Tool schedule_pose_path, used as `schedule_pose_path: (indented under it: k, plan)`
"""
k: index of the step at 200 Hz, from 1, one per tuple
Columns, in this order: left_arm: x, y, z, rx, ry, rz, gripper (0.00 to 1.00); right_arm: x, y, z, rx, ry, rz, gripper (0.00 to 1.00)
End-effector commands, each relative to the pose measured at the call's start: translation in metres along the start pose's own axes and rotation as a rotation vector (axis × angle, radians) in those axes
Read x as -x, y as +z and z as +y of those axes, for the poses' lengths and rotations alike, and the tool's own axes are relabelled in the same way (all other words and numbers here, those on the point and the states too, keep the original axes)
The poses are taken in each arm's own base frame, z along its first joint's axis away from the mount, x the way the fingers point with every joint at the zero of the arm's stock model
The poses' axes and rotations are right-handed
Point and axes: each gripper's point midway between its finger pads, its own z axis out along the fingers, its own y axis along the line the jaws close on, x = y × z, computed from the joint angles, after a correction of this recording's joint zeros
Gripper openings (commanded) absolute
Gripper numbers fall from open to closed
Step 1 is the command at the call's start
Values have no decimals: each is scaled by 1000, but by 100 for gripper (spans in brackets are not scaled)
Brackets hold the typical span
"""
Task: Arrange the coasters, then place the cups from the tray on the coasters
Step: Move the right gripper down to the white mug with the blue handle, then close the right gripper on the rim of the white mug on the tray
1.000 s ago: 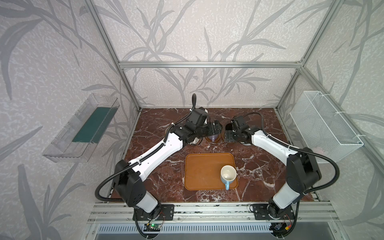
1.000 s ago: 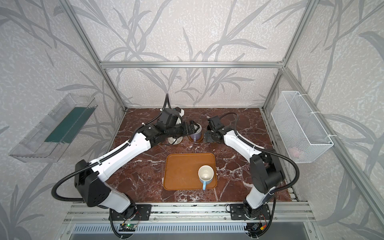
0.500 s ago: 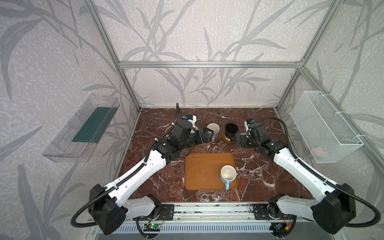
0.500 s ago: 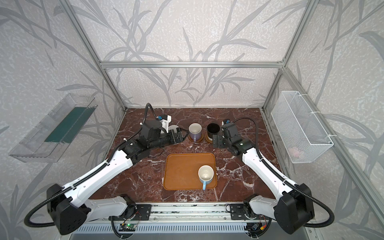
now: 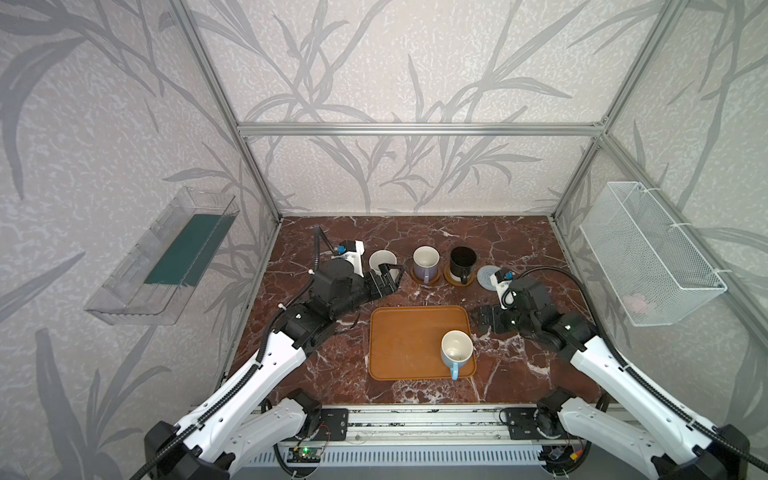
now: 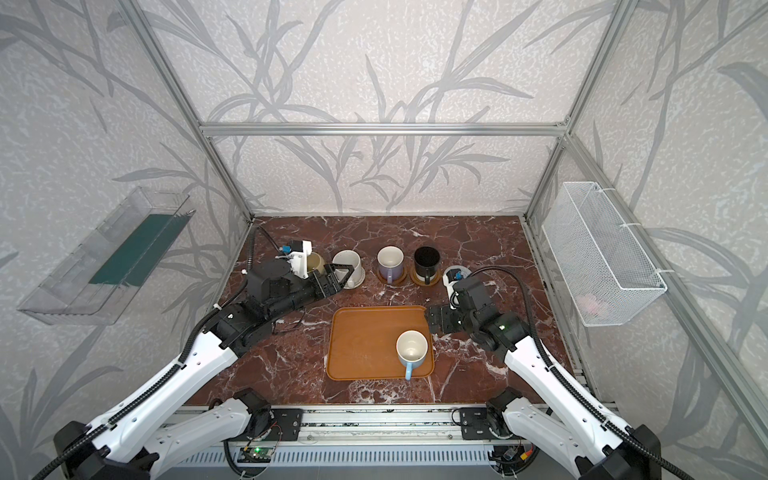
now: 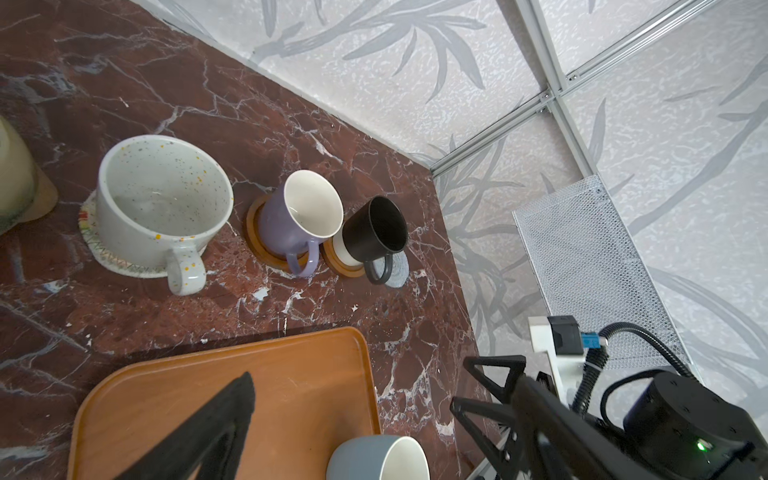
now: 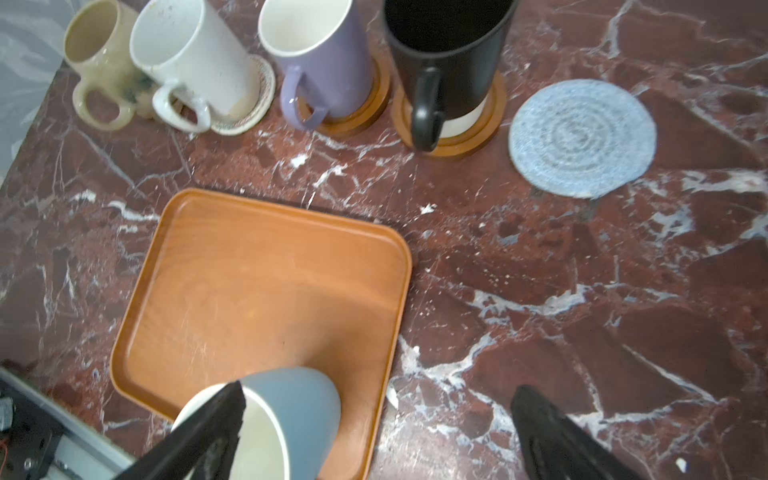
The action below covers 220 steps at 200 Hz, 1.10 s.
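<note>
Behind L arm (image 6: 270, 291): beige mug (image 6: 314, 262), partial.

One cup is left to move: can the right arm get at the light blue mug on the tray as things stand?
Probably yes. The right gripper hangs open beside the tray, close to the light blue mug, which stands alone on it; nothing lies between them.

The light blue mug (image 5: 456, 350) stands upright (handle pointing away from the other mugs) on the orange-brown tray (image 5: 399, 340), just beside the right gripper (image 5: 484, 322). Just past the left gripper (image 5: 390, 277) stand the beige mug (image 6: 315, 262) on a cork coaster (image 7: 45, 199), the white mug (image 5: 382, 262) on a cream woven coaster (image 7: 108, 254), and the lavender mug (image 5: 425, 259) and black mug (image 5: 462, 259) on two wooden coasters (image 8: 357, 119). The grey-blue woven coaster (image 5: 485, 276) lies bare behind the right gripper.
</note>
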Motion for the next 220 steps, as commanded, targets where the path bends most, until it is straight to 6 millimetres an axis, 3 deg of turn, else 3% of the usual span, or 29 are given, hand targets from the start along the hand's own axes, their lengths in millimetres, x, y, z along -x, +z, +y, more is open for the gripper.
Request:
schedule_pose_path:
  k: [1,44,131,174,220]
  plan:
    - [-9,3,13,40,-17,27,99,-35,-2,-1,-51,-24,80,99]
    - [-31,12,37,145,-40,125,99,-63,-1,24,-29,-113,86,99]
    - [-72,30,35,114,-71,259,99,-98,-3,64,73,-206,98,100]
    - [-88,30,28,81,-101,301,99,-117,5,58,-56,-168,152,98]
    - [-106,33,39,130,-96,336,99,-120,18,63,-76,-172,158,93]
